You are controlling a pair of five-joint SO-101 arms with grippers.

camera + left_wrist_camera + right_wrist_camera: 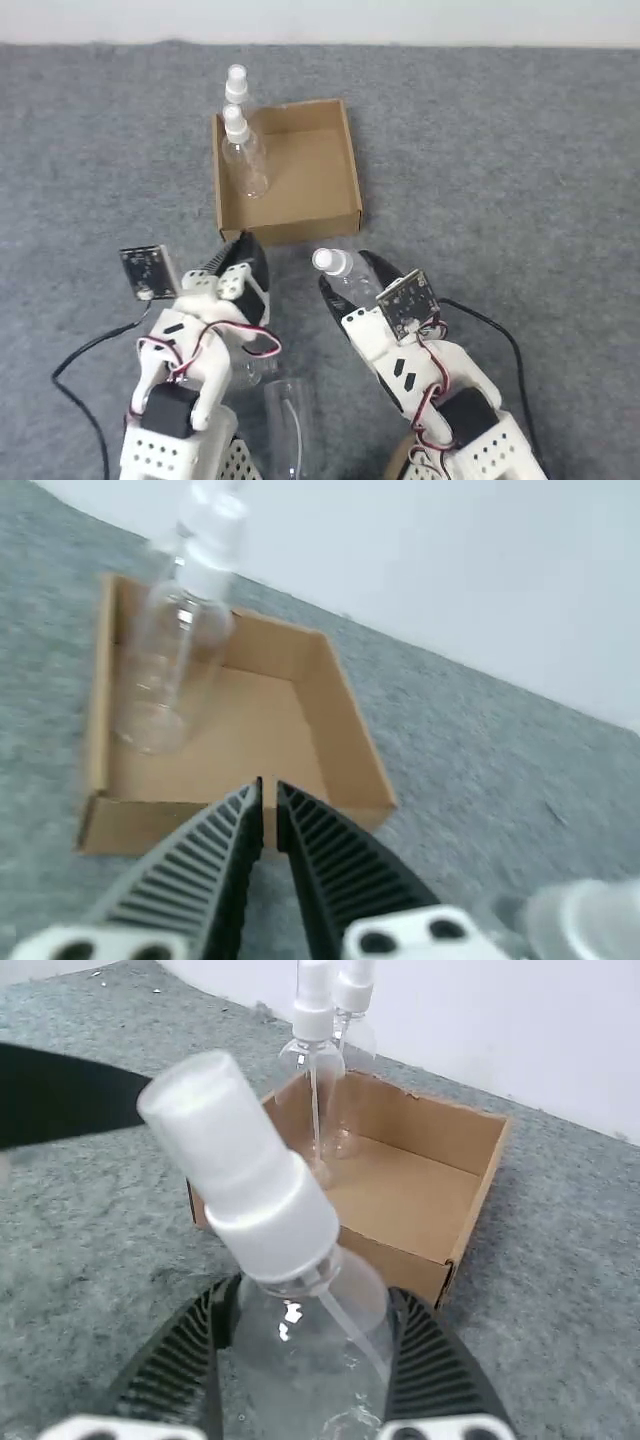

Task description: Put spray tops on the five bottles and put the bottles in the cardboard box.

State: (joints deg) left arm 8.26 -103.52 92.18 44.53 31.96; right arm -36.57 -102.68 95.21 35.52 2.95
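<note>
Clear bottle gripped by right claw leans, spray top toward cardboard box; left claw closed.

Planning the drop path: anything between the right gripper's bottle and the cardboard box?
No. Bare grey mat lies between the held bottle and the near wall of the cardboard box, as the high and right wrist views show.

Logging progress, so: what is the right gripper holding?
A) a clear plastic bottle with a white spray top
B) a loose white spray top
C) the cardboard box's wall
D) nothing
A: the right gripper is shut on the clear plastic bottle with a white spray top.
</note>
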